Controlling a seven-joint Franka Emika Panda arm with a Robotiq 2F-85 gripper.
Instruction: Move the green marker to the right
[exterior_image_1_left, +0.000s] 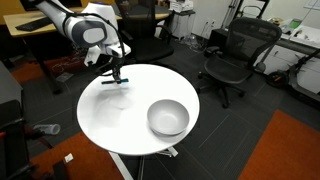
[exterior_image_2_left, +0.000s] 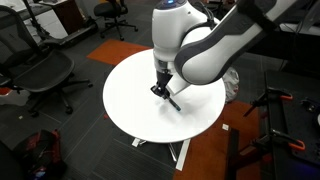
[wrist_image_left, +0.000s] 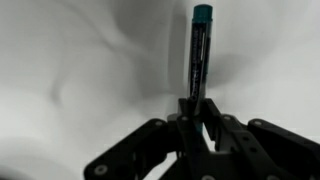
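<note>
The green marker (wrist_image_left: 199, 50) is a thin dark stick with a teal cap at its far end. In the wrist view it sticks out from between my gripper's (wrist_image_left: 198, 108) fingers, which are shut around its middle. In an exterior view the gripper (exterior_image_1_left: 117, 74) hangs just above the far left part of the round white table (exterior_image_1_left: 130, 125). In the other exterior view the marker (exterior_image_2_left: 172, 100) slants down from the gripper (exterior_image_2_left: 161, 89) near the table's middle.
A round grey bowl (exterior_image_1_left: 168, 117) stands on the table's near right part. Black office chairs (exterior_image_1_left: 232, 55) stand around the table; another chair (exterior_image_2_left: 45, 75) shows in an exterior view. Desks line the back.
</note>
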